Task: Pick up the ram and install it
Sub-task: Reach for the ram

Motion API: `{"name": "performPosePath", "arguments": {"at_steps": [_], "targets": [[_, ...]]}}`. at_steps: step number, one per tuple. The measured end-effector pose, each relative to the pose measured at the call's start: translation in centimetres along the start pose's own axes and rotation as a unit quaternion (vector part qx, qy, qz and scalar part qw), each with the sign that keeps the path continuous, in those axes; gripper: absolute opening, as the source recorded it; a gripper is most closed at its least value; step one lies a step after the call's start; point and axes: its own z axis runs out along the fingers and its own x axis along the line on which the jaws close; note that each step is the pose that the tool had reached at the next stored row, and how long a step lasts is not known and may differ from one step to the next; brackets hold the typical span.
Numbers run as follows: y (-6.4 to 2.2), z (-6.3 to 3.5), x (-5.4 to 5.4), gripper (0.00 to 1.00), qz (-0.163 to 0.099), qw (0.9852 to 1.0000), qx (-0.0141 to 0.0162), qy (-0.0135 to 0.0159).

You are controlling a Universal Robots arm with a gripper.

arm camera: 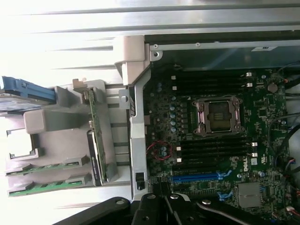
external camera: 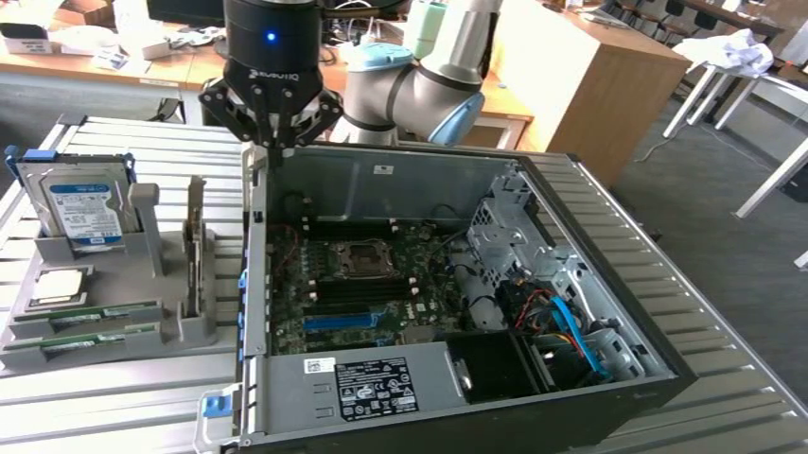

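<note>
I see my claw pinched shut and empty at upper left of the exterior view, the ram on edge in its grey holder below-left of it, ribbed metal table beneath, wooden desks behind

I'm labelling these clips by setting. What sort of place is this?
Probably a robotics lab or workshop in an office-like room: a robot arm hangs above an open computer case on a slatted metal table, a grey rack beside it holds spare parts, and wooden office furniture stands behind.
</note>
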Motion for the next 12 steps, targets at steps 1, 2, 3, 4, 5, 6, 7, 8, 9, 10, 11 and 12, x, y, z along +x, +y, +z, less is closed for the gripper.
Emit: {"name": "performPosePath", "arguments": {"at_steps": [1, 2, 3, 4, 5, 6, 7, 8, 9, 10, 11, 12], "targets": [[0.00, 0.00, 0.04, 0.10, 0.000, 1.0000, 0.0000, 0.0000], [-0.01, 0.00, 0.08, 0.10, 0.000, 1.0000, 0.0000, 0.0000], [-0.01, 0.00, 0.12, 0.10, 0.000, 1.0000, 0.0000, 0.0000], [-0.01, -0.01, 0.17, 0.10, 0.000, 1.0000, 0.0000, 0.0000], [-0.02, -0.01, 0.22, 0.10, 0.000, 1.0000, 0.0000, 0.0000], [-0.03, -0.01, 0.28, 0.10, 0.000, 1.0000, 0.0000, 0.0000], [-0.03, -0.01, 0.36, 0.10, 0.000, 1.0000, 0.0000, 0.0000], [-0.03, -0.02, 0.43, 0.10, 0.000, 1.0000, 0.0000, 0.0000], [-0.04, -0.01, 0.51, 0.10, 0.000, 1.0000, 0.0000, 0.0000], [-0.05, -0.02, 0.57, 0.10, 0.000, 1.0000, 0.0000, 0.0000], [-0.05, -0.02, 0.64, 0.10, 0.000, 1.0000, 0.0000, 0.0000], [-0.05, -0.02, 0.71, 0.10, 0.000, 1.0000, 0.0000, 0.0000]]}}
